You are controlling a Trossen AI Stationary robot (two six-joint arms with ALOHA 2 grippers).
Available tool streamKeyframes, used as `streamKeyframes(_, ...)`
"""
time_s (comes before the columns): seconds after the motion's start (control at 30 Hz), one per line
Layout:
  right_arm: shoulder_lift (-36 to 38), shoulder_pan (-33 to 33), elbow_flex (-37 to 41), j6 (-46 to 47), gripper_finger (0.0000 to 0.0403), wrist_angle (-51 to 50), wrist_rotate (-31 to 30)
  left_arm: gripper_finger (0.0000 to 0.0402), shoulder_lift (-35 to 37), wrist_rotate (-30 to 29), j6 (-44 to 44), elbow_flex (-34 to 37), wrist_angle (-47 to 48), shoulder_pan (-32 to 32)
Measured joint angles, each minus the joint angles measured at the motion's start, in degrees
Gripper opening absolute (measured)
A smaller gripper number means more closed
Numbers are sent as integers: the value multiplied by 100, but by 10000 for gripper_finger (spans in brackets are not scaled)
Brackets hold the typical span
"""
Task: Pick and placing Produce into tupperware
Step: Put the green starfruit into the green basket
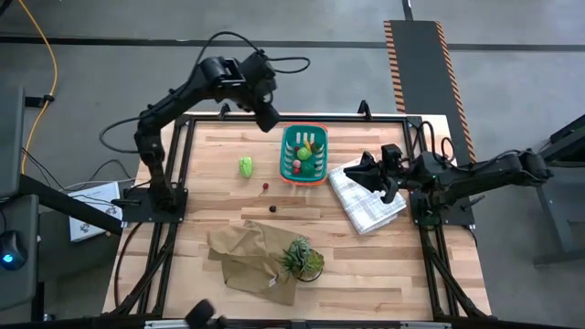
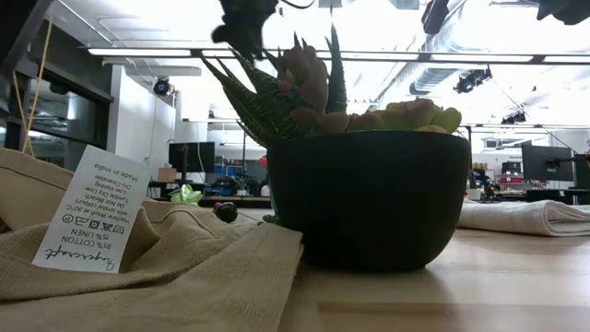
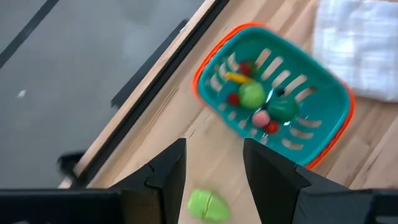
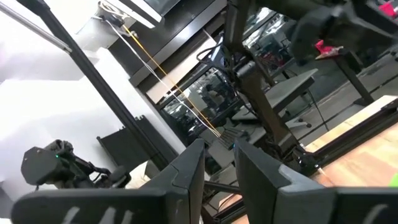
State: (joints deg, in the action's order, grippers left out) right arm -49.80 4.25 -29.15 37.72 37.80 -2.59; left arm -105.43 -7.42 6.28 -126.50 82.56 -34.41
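The teal basket [image 1: 304, 153] stands near the table's far edge. In the left wrist view the basket [image 3: 323, 81] holds a light green lump [image 3: 252, 95], a dark green piece [image 3: 283, 107], a yellow piece [image 3: 236, 78] and small red balls. A light green piece [image 1: 246, 166] lies on the wood left of the basket, with a red ball [image 1: 265, 186] and a dark red ball [image 1: 272, 207] nearer. My left gripper [image 1: 268, 117] hangs open above the far edge, left of the basket, holding nothing [image 3: 214, 168]. My right gripper [image 1: 352, 171] waits over the white cloth, its fingers a little apart [image 4: 219, 165].
A white checked folded cloth [image 1: 366, 199] lies right of the basket. A tan cloth [image 1: 247, 256] with a label [image 2: 88, 221] and a potted plant [image 1: 302, 260] sit at the near side. Bare wood shows between the loose produce and the basket.
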Motion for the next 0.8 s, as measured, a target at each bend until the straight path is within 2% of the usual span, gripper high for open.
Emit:
streamKeyframes(0.1, 0, 0, 0, 97, 79, -72, 0, 149, 215, -243, 334, 2, 367, 0)
streamKeyframes(0.23, 0, 0, 0, 102, 79, -144, 0, 149, 463, -272, 695, 2, 777, -9)
streamKeyframes(0.4, 0, 0, -1, 152, 79, -140, 0, 150, 752, 320, 879, 106, 748, -9)
streamKeyframes(0.8, 0, -6, -2, 204, 79, 74, -2, 150, 981, 501, 874, 105, 748, -9)
